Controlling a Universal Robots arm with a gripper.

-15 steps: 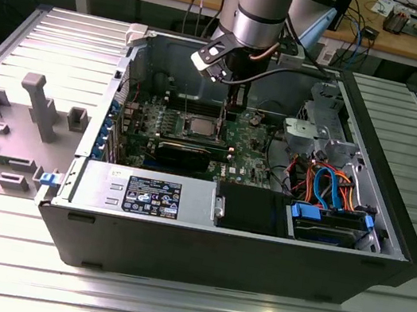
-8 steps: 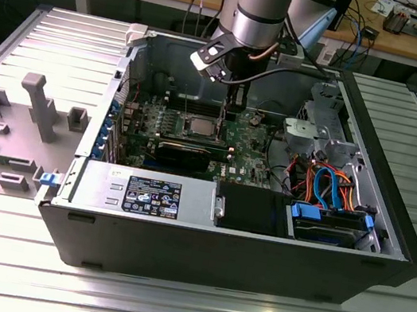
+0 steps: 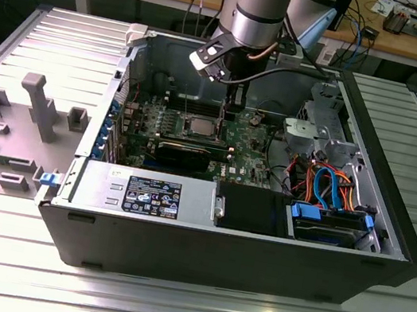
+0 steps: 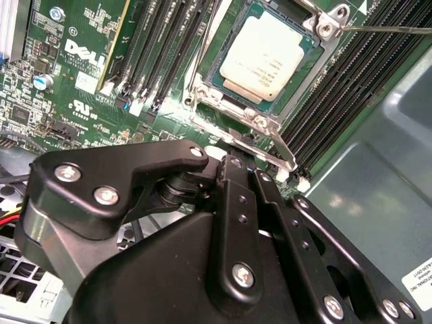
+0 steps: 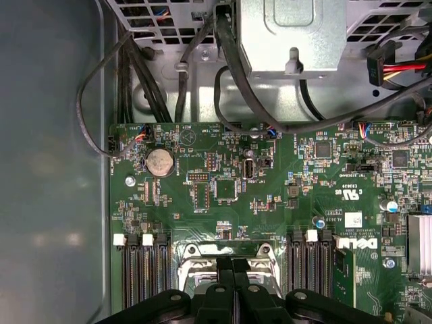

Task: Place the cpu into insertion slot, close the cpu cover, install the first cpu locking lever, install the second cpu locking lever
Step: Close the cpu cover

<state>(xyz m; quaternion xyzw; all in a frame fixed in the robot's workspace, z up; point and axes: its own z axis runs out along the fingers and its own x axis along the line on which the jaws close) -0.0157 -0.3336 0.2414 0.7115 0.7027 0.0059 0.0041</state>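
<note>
The cpu, a small square chip with a silvery top, lies flat in the insertion slot on the green motherboard, seen also in the exterior view. The cpu cover, a thin silvery frame, stands open beside the chip. One thin lever rod sticks out past a corner of the socket, and another runs along its side. My gripper is shut with nothing between its black fingers. Its tips sit right at the cover's near edge, just beside the socket.
Long black memory slots flank the socket on both sides. A long black card lies in front of it, with the power supply nearer the case front. Drive cage and coloured cables fill the exterior view's right. The case wall stands close.
</note>
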